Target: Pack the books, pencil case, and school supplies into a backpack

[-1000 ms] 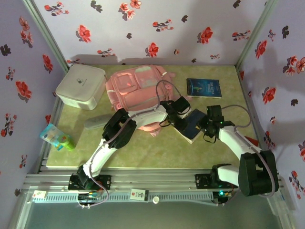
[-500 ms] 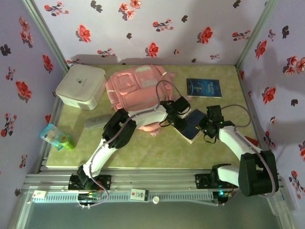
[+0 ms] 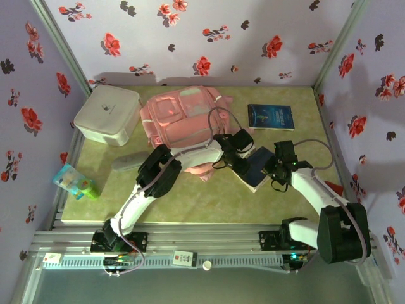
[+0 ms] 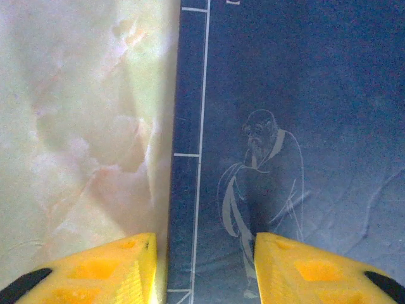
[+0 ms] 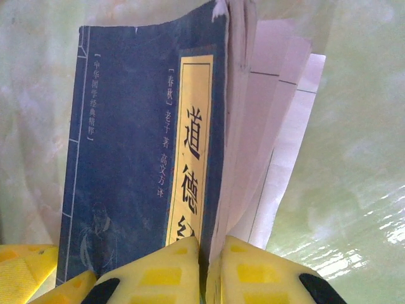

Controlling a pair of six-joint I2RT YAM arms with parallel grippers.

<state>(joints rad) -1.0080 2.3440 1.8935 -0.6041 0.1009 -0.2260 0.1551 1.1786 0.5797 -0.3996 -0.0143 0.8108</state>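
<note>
Right gripper (image 5: 207,256) pinches thin, matte dark-blue paperback (image 5: 136,158), pale pages fanned

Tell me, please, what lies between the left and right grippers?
The dark blue book, seen in the top view: the right gripper pinches it, and the open left gripper straddles its edge.

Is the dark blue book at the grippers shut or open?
Partly open: the right gripper pinches the dark blue book at its cover edge, and white pages fan apart beside it.

Blue book (image 3: 258,163) near pink backpack (image 3: 183,114)
</note>
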